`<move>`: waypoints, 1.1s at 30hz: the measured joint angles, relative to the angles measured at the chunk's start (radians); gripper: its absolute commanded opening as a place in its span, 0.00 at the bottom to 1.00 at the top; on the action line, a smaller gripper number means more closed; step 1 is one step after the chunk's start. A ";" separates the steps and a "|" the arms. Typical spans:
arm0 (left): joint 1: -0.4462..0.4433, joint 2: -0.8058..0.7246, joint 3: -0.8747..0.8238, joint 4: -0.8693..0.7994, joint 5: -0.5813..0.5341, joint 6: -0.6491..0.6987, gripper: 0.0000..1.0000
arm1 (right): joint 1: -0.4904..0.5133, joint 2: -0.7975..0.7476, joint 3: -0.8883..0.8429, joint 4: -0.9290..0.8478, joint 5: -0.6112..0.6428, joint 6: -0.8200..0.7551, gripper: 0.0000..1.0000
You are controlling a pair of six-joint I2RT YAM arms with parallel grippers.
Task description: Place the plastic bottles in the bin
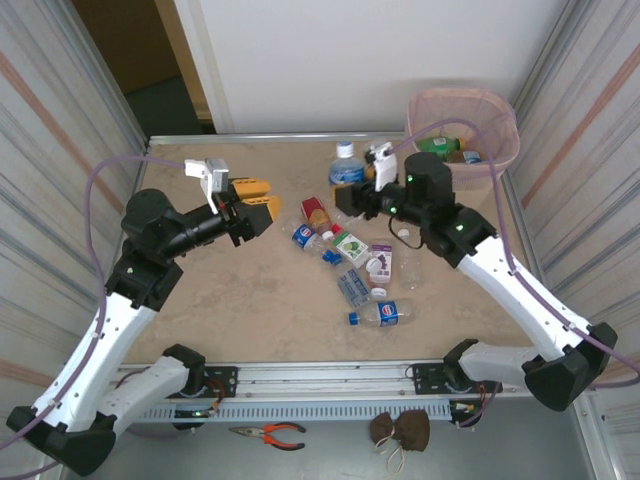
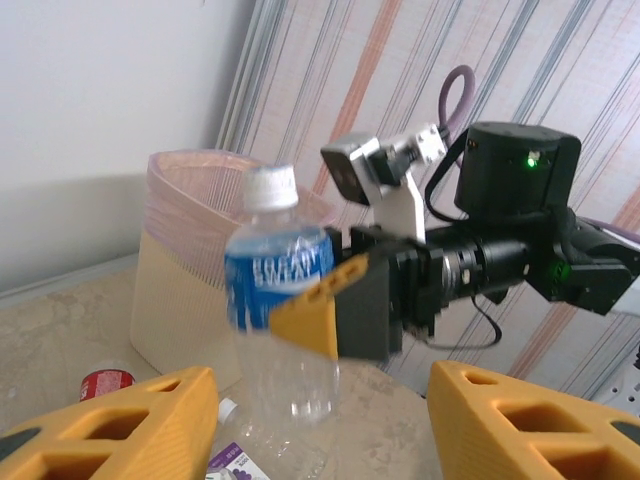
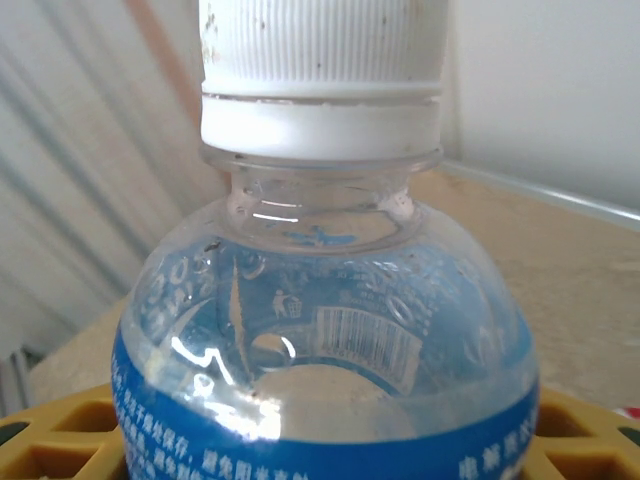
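One clear plastic bottle (image 3: 325,330) with a white cap and blue label stands upright between the yellow fingers of my right gripper (image 1: 352,197), which clasp its sides; whether its base touches the beige table (image 1: 250,300) I can't tell. My left gripper (image 1: 262,199) hangs spread, empty. Other bottles (image 1: 383,314) lie scattered mid-table, apart from the pink-rimmed mesh bin (image 1: 505,140) in the far right corner.

Blue-labelled bottle (image 3: 320,330) cropped top and bottom (cap (image 3: 322,45) too); bin (image 1: 505,125) contents indistinct from above

arms (image 1: 510,275): white links, black joints | cables (image 1: 120,163): purple | pincer fingers (image 2: 110,420): yellow-orange
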 measured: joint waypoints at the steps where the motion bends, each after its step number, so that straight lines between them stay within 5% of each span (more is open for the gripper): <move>1: 0.000 0.000 0.000 0.000 0.000 0.000 0.58 | -0.028 -0.001 0.013 -0.008 0.000 0.010 0.55; 18: 0.000 0.000 0.000 -0.012 -0.006 0.000 0.58 | -0.583 0.165 0.394 -0.188 -0.011 0.104 0.49; 33: 0.000 0.000 0.000 -0.050 -0.028 0.013 0.58 | -0.685 0.440 0.631 -0.442 0.119 -0.031 0.50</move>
